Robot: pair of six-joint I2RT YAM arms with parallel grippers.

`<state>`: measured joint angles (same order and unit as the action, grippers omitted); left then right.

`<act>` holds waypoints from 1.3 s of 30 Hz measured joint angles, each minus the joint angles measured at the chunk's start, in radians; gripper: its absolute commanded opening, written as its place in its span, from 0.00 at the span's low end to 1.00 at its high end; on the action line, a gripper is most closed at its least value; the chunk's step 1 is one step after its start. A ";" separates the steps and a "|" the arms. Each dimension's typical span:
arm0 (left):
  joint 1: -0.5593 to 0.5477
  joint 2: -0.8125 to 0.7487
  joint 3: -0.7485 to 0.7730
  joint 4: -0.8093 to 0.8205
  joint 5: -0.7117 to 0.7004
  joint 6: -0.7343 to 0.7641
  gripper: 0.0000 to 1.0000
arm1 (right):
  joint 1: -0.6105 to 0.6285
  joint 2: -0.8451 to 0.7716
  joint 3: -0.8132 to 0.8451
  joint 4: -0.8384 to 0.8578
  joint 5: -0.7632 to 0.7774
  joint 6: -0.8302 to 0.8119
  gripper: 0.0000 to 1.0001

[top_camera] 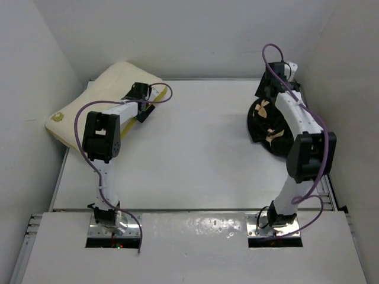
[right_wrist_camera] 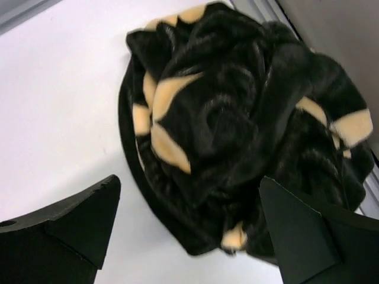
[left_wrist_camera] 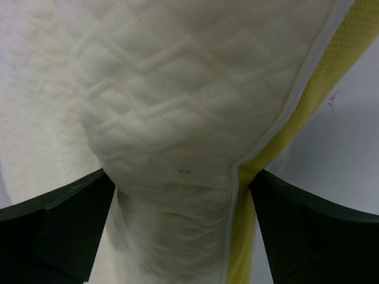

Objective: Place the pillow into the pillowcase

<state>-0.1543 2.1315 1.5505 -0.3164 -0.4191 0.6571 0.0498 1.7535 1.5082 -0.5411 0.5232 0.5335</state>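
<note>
Top view: counter [top_camera: 195, 148], white, walls close on three sides.

Pillow [top_camera: 109, 89] sits at 10 o'clock, jammed into the far corner with its near end against the left wall. Cream, quilted. Yellow-green band [top_camera: 148, 105] runs along the edge that faces the counter's middle. Round logo [top_camera: 57, 116] is at its near end.

Left pincer [top_camera: 140, 92] is over the pillow's far end, just beside the band. Left wrist view: left pincer [left_wrist_camera: 182, 173] spread wide, with a bunched ridge of the pillow [left_wrist_camera: 172, 106] between the fingers [left_wrist_camera: 65, 225]. Fabric touches both inner faces. The band [left_wrist_camera: 331, 65] runs off toward 1 o'clock. The pillow rests on the counter, not lifted.

Pillowcase [top_camera: 266, 127] is at 2 o'clock, near the counter's right edge and well apart from the pillow. It is a crumpled black plush heap with tan petal marks.

Right pincer [top_camera: 266, 89] is at the heap's far side. Right wrist view: right pincer [right_wrist_camera: 189, 180] spread wide, nothing between the fingers, pillowcase [right_wrist_camera: 237, 130] below and ahead. Contact not evident.
</note>
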 measured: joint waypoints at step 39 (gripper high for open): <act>-0.388 -0.526 -0.085 -0.288 0.620 0.141 1.00 | 0.047 -0.298 -0.294 0.257 -0.497 -0.135 0.00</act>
<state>-0.5419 1.6054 1.4651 -0.6041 0.2005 0.7979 0.0963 1.4559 1.2140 -0.2844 0.0261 0.3985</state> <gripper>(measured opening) 0.996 0.447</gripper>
